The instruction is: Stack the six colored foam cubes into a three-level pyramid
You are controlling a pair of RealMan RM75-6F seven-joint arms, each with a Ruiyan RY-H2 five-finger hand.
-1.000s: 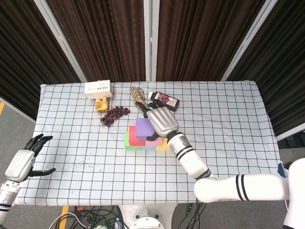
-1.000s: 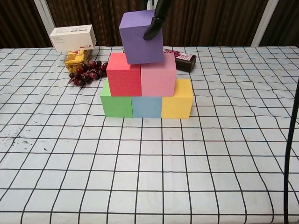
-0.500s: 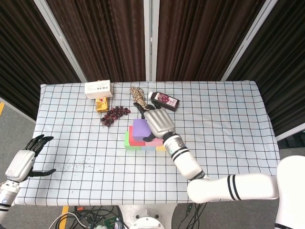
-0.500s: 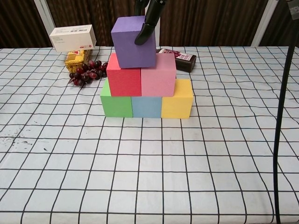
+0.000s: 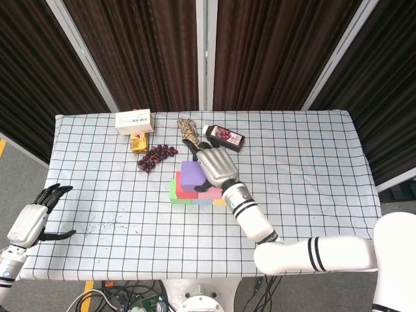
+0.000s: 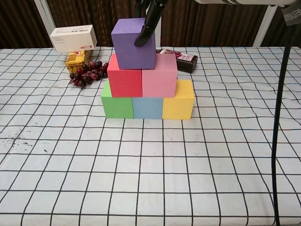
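The purple cube (image 6: 133, 43) sits level on the red cube (image 6: 124, 81) and overlaps the pink cube (image 6: 160, 81) a little, so it is off-centre to the left. Below them stand the green cube (image 6: 116, 105), blue cube (image 6: 147, 107) and yellow cube (image 6: 178, 105) in a row. My right hand (image 5: 218, 168) reaches over the stack from the right and grips the purple cube (image 5: 191, 176); one of its fingers (image 6: 145, 29) lies on the cube's front face. My left hand (image 5: 32, 219) hovers open off the table's near left corner.
Behind the stack lie a bunch of dark grapes (image 6: 87, 71), a gold packet (image 6: 76, 60), a white box (image 6: 73, 37) and a dark bottle (image 6: 181, 59). A dried brown bundle (image 5: 188, 129) lies at the back. A black cable (image 6: 281, 117) hangs at the right.
My right hand carried the purple cube down and to the left; it went from tilted in the air to resting level on the red and pink cubes. The left hand stayed still.
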